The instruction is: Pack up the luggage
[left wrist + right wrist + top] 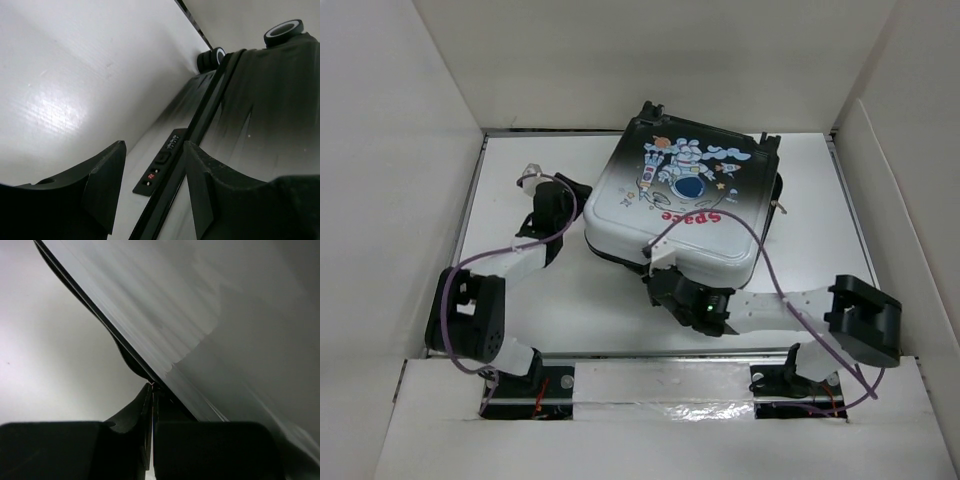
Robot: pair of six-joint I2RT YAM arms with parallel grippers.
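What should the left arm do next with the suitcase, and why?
Probably nudge the left fingers closer to the side of the suitcase, near its lock, to steady it. They stand apart, holding nothing, while the right fingers are shut at its near edge.

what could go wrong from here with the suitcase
The right pincer, shut, noses into the near seam of the luggage; a push might slide the case. The open left pincer sits at the seam by the lock panel and could slip off the smooth shell. The right arm's purple cable drapes over the lid and may snag.
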